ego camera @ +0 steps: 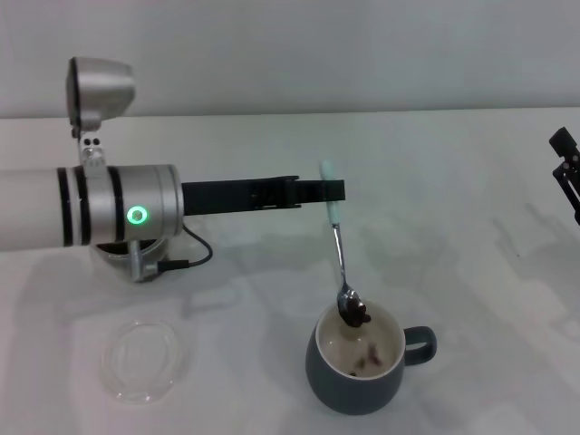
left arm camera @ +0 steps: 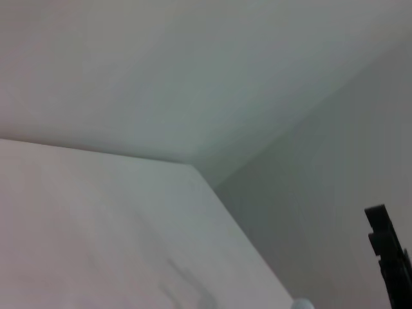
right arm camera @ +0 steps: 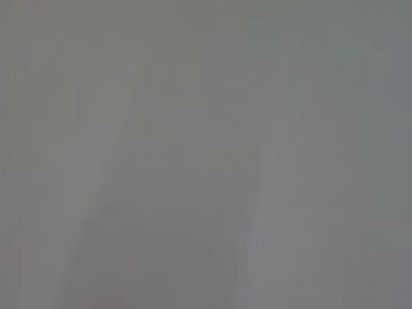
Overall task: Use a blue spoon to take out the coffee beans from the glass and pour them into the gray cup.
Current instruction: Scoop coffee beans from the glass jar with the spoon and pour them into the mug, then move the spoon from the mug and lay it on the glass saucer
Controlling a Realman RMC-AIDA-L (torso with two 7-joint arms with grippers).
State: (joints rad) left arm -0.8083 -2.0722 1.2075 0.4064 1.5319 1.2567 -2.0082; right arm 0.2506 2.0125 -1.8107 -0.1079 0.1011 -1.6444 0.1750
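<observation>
As the head view shows it, the left arm reaches across the white tabletop from the left, its silver forearm carrying a lit green ring. The left gripper — black, slender fingers — is clamped on the pale blue handle of the blue spoon. The spoon hangs steeply, handle up, bowl down at the rim of the gray cup. A small clump of coffee beans sits in the spoon's bowl, just above the cup's cream-white inside; a few more beans lie on the cup's bottom. The cup stands near the front of the tabletop, its loop handle toward the robot's right. A shallow clear glass dish lies on the tabletop well to the left of the cup. Under the left forearm, part of a clear vessel can be made out, too hidden to identify with confidence. The right gripper shows only as a black part at the far right edge; whether its fingers are apart or together cannot be told. No brand, label or writing is legible.

In the left wrist view, only pale tabletop and wall appear, with a black part at the edge — not identifiable.

The right wrist view is a uniform gray blur; nothing can be distinguished.
</observation>
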